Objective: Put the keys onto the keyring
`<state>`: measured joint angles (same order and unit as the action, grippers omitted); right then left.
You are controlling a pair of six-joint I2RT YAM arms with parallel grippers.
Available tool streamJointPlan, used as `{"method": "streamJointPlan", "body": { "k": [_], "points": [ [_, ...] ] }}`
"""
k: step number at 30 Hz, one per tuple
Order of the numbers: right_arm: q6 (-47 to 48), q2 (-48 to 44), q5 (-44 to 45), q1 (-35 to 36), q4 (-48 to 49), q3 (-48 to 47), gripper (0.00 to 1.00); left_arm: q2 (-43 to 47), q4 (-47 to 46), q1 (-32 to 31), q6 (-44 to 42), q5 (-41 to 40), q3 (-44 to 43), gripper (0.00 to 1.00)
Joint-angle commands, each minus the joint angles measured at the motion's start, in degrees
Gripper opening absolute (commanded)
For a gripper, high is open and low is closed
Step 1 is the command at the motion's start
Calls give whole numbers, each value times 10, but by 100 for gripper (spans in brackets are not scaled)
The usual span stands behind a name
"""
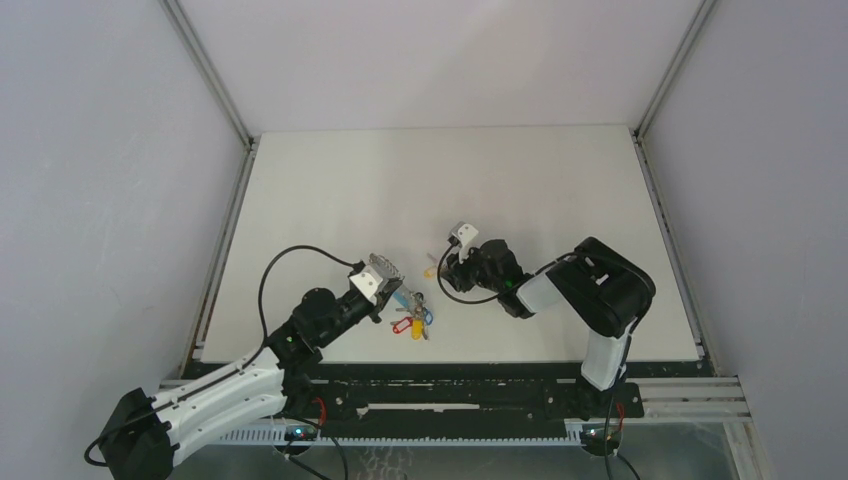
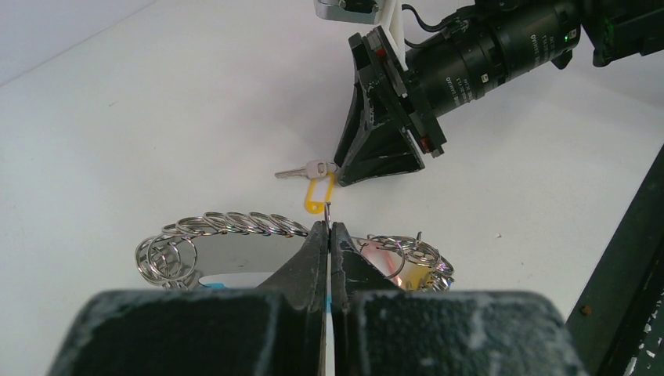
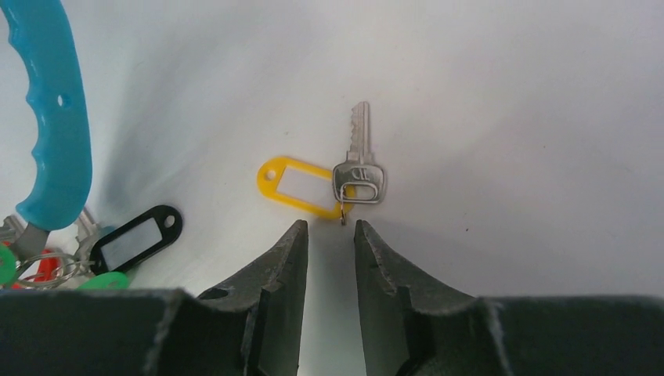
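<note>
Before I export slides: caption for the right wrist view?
Right gripper, jaws apart, poised just short of the yellow-tagged key on the table; keyring at left.

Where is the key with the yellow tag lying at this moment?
In the right wrist view the yellow-tagged key lies on the table just ahead of the open right gripper, with the keyring at the picture's left edge.

Enclosed by 3 plain, pale grey walls (image 1: 100, 150), joined by 2 slanting metal corner posts (image 1: 210, 70) at the far corners. Floored with a matte white tabletop (image 1: 330, 180), evenly and softly lit, with only faint shadows. Edged on the near side by a scuffed black rail (image 1: 450, 395) and a white toothed strip (image 1: 450, 435).
</note>
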<state>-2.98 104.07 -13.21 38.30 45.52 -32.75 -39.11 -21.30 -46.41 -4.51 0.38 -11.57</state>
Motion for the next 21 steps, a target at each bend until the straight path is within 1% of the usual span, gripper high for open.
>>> {"method": "streamJointPlan", "body": {
  "k": [1,4,19,21],
  "points": [
    [1,22,1,-6,84,4,28,4,-45,3,6,6,0,0],
    [1,29,0,-9,94,4,25,4,-45,3,6,7,1,0],
    [8,45,-25,-17,104,-4,21,0,-45,3,7,11,0,0],
    [8,47,-27,-17,104,-7,19,-1,-45,3,7,12,0,1]
  ]
}}
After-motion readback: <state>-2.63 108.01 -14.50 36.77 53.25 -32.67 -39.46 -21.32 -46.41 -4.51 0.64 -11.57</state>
